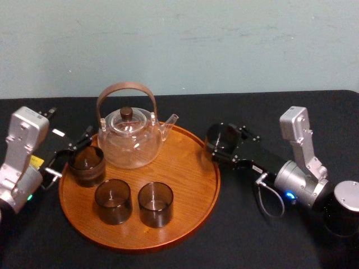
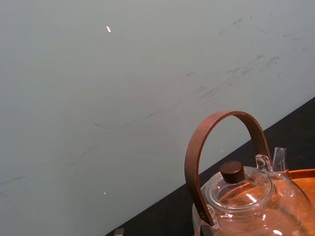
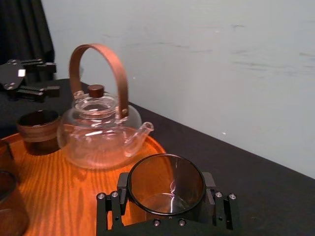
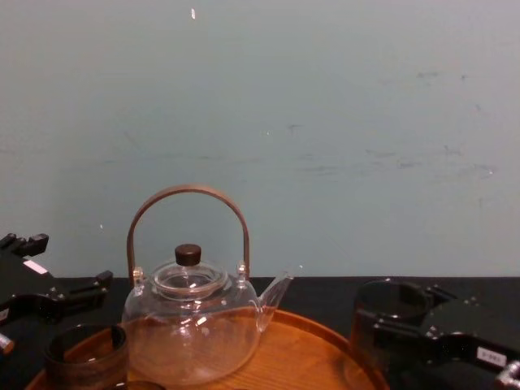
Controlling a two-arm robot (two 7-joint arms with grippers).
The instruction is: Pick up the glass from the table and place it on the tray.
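Right gripper [image 1: 224,144] clamped on the glass [image 3: 166,183], just outside the right rim of the tray [image 1: 211,174] — carrying step; next, move inward over bare wood and lower. Left gripper [image 1: 72,150] idle, fingers spread, at the tray's left edge.

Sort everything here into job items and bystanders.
Job: glass held by the right gripper; tray; table.
Bystanders: teapot; three glasses on the tray; left gripper, open by the tray's left rim.
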